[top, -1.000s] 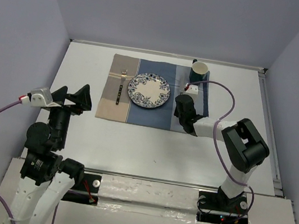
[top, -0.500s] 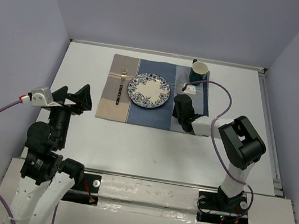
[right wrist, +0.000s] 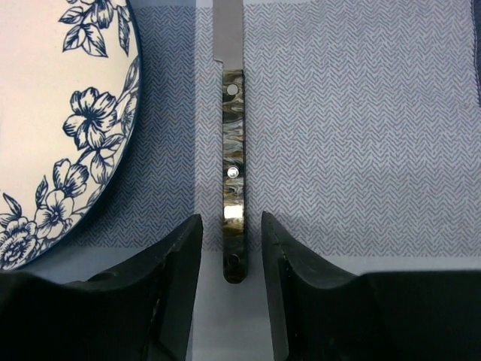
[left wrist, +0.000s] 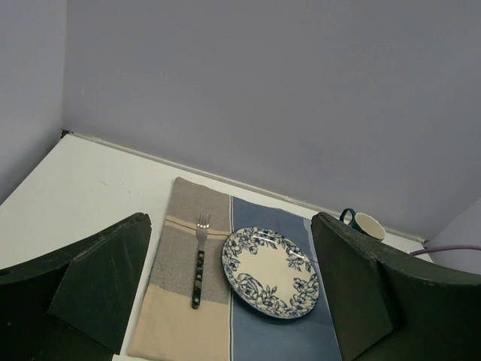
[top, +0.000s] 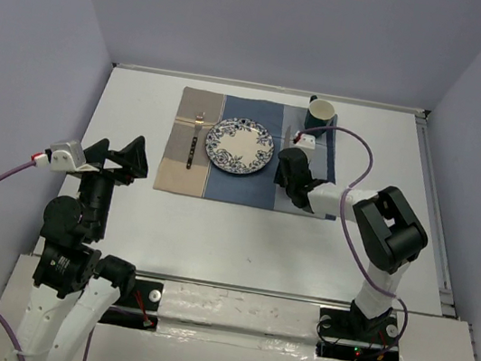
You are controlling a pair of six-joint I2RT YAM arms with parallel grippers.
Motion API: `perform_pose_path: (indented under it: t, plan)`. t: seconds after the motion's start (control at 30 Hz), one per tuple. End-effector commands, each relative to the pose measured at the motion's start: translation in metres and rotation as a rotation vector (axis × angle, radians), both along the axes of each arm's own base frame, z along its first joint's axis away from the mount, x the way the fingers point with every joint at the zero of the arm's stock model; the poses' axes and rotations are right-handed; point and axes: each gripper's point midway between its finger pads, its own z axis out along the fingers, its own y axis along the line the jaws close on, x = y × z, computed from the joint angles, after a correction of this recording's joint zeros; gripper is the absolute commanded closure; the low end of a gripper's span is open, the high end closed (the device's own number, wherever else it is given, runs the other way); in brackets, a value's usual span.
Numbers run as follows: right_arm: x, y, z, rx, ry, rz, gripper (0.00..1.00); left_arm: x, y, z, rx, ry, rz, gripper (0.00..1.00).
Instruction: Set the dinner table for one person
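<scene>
Table (top: 142, 110): white, bears placemat (top: 221, 187) with fork (top: 194, 141), plate (top: 239, 146), knife (right wrist: 234, 150); mug (top: 321, 114) at mat's far right corner. Right gripper (right wrist: 231, 222): jaws apart, straddling knife handle. Left gripper (left wrist: 229, 218): wide apart, raised near-left.

You have one knife (right wrist: 234, 173), lying in the gap of the right hand (right wrist: 231, 226). Just left of that hand is one plate (top: 239, 146), with one fork (top: 194, 141) beyond it. Ahead of the hand stands one mug (top: 321, 114). Count one placemat (top: 178, 171), one table (top: 214, 231), and two hands, including the left hand (top: 138, 162).
</scene>
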Motion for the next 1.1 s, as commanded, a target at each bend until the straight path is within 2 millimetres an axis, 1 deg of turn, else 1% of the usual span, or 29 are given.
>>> perform_pose_path:
  t: [0.0, 0.03, 0.07, 0.1, 0.17, 0.2, 0.23, 0.27, 0.3, 0.33, 0.37, 0.4, 0.43, 0.47, 0.5, 0.53, 0.63, 0.67, 0.7, 0.77, 0.8, 0.83, 0.9, 0.93, 1.03, 1.07]
  plan:
    - [0.007, 0.001, 0.025, 0.034, -0.024, -0.027, 0.51, 0.002, -0.002, 0.009, 0.002, -0.027, -0.009, 0.01]
    - [0.005, 0.002, 0.026, 0.044, -0.02, -0.016, 0.46, 0.002, -0.002, 0.009, 0.003, -0.028, -0.009, 0.01]
    - [0.004, 0.003, 0.031, 0.055, -0.023, -0.011, 0.44, 0.002, -0.002, 0.009, 0.002, -0.027, -0.004, 0.01]
    - [0.001, 0.003, 0.039, 0.071, -0.033, -0.007, 0.38, 0.003, -0.001, 0.008, 0.002, -0.025, 0.0, 0.01]
    - [-0.005, 0.006, 0.046, 0.095, -0.033, 0.021, 0.35, 0.002, 0.0, 0.009, 0.006, -0.029, 0.003, 0.01]
    - [-0.007, 0.007, 0.06, 0.118, -0.053, 0.033, 0.29, 0.002, 0.0, 0.009, 0.007, -0.027, 0.007, 0.01]
    - [-0.01, 0.011, 0.067, 0.142, -0.056, 0.06, 0.23, 0.002, 0.001, 0.009, 0.008, -0.031, 0.01, 0.01]
    - [-0.013, 0.012, 0.072, 0.155, -0.06, 0.074, 0.21, 0.002, 0.002, 0.009, 0.01, -0.032, 0.014, 0.01]
    - [-0.019, 0.018, 0.079, 0.167, -0.069, 0.096, 0.16, 0.002, 0.002, 0.009, 0.01, -0.032, 0.016, 0.01]
    - [-0.024, 0.021, 0.081, 0.173, -0.071, 0.111, 0.07, 0.003, 0.002, 0.008, 0.012, -0.029, 0.019, 0.01]
    - [-0.03, 0.026, 0.096, 0.194, -0.096, 0.131, 0.04, 0.003, 0.002, 0.007, 0.013, -0.026, 0.018, 0.01]
    - [-0.031, 0.025, 0.101, 0.202, -0.104, 0.133, 0.0, 0.004, 0.002, 0.007, 0.013, -0.025, 0.019, 0.01]
    - [-0.037, 0.029, 0.104, 0.212, -0.107, 0.15, 0.0, 0.005, 0.002, 0.006, 0.016, -0.02, 0.02, 0.01]
    - [-0.039, 0.027, 0.116, 0.228, -0.13, 0.153, 0.0, 0.004, 0.002, 0.007, 0.014, -0.023, 0.019, 0.01]
    - [-0.043, 0.03, 0.122, 0.235, -0.138, 0.163, 0.0, 0.004, 0.003, 0.007, 0.015, -0.023, 0.023, 0.01]
    - [-0.045, 0.028, 0.124, 0.239, -0.143, 0.164, 0.0, 0.004, 0.003, 0.007, 0.016, -0.024, 0.023, 0.01]
    - [-0.052, 0.023, 0.14, 0.257, -0.174, 0.169, 0.0, 0.002, 0.005, 0.008, 0.012, -0.031, 0.032, 0.01]
    - [-0.055, 0.021, 0.15, 0.271, -0.193, 0.172, 0.0, 0.001, 0.007, 0.009, 0.01, -0.035, 0.038, 0.01]
    - [-0.056, 0.02, 0.147, 0.269, -0.189, 0.169, 0.0, 0.002, 0.007, 0.008, 0.01, -0.034, 0.04, 0.01]
    - [-0.062, 0.015, 0.164, 0.289, -0.222, 0.174, 0.0, 0.002, 0.006, 0.008, 0.009, -0.031, 0.036, 0.01]
    - [-0.065, 0.018, 0.162, 0.287, -0.215, 0.184, 0.0, 0.003, 0.005, 0.007, 0.01, -0.03, 0.033, 0.01]
    - [-0.068, 0.016, 0.173, 0.3, -0.24, 0.187, 0.0, 0.003, 0.005, 0.008, 0.011, -0.03, 0.03, 0.01]
    - [-0.073, 0.014, 0.181, 0.312, -0.258, 0.2, 0.0, 0.004, 0.002, 0.007, 0.012, -0.028, 0.017, 0.01]
    - [-0.077, 0.012, 0.195, 0.33, -0.289, 0.208, 0.0, 0.005, 0.001, 0.007, 0.014, -0.027, 0.013, 0.01]
    - [-0.086, 0.011, 0.212, 0.35, -0.34, 0.253, 0.0, 0.005, -0.007, 0.008, 0.026, -0.036, -0.032, 0.01]
    - [-0.092, 0.01, 0.225, 0.375, -0.372, 0.278, 0.0, 0.004, -0.012, 0.009, 0.032, -0.044, -0.059, 0.01]
